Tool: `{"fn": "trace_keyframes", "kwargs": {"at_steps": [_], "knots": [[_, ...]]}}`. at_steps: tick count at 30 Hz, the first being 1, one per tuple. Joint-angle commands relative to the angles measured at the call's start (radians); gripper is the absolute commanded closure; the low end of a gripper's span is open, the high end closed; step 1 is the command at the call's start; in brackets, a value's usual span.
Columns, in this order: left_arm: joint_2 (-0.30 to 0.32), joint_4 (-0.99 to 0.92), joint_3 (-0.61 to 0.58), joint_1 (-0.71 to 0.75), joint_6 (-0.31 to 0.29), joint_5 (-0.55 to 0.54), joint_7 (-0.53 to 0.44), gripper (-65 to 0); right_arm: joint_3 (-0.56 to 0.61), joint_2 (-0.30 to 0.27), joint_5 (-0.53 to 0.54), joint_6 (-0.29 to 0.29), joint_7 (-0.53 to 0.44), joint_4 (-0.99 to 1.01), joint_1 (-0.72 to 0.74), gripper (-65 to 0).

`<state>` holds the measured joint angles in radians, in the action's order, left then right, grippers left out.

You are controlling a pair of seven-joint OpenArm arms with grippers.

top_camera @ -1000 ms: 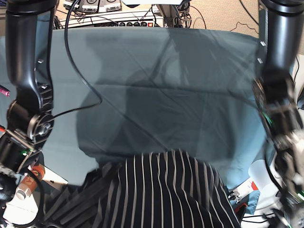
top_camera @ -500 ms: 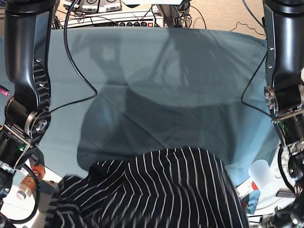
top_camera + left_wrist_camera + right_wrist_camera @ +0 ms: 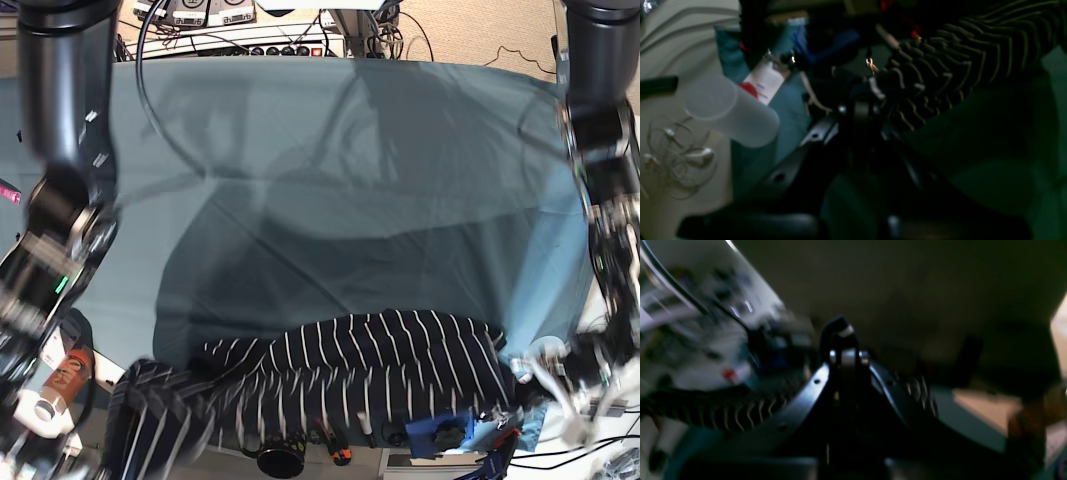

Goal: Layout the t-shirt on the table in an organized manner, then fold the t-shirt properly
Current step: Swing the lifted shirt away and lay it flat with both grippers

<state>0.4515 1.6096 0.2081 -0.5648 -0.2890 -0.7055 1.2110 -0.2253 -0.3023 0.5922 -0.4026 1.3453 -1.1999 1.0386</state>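
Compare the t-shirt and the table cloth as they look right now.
The t-shirt is dark navy with thin white stripes; the table cloth is plain teal. The t-shirt is bunched and rumpled along the near edge, while the table cloth lies mostly flat with a few creases. The t-shirt covers only a narrow strip; the table spreads far wider. Both are soft fabric.

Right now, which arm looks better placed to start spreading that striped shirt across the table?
Neither alone. The left gripper is shut on a bunched end of the t-shirt, the right gripper on the other, so both likely must pull it forward onto the table.
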Motion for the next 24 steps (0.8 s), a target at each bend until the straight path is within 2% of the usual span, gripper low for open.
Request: {"fn": "trace_keyframes", "kwargs": {"at_steps": [1, 9, 13, 18, 24], "knots": [[0.015, 0.033, 0.008, -0.009, -0.001, -0.008, -0.025, 0.0, 0.001, -0.008, 0.010, -0.002, -0.031, -0.051, 0.009, 0.0], [0.014, 0.107, 0.067, 0.197, 0.000, -0.008, -0.024, 0.0, 0.000, -0.007, 0.022, -0.002, -0.050, -0.304, -0.365, 0.0], [0.011, 0.128, 0.147, 0.286, -0.002, -0.067, -0.021, 0.0, -0.015, -0.005, 0.023, -0.002, -0.057, -0.441, -0.534, 0.0], [-0.003, 0.176, 0.223, 0.401, -0.027, -0.106, -0.002, 0.0, -0.122, -0.005, 0.058, -0.008, -0.070, -0.629, -0.738, 0.0], [-0.005, 0.214, 0.229, 0.582, -0.053, -0.143, 0.001, 0.0, -0.272, -0.005, 0.134, -0.044, -0.066, -0.794, -0.987, 0.0]]}}
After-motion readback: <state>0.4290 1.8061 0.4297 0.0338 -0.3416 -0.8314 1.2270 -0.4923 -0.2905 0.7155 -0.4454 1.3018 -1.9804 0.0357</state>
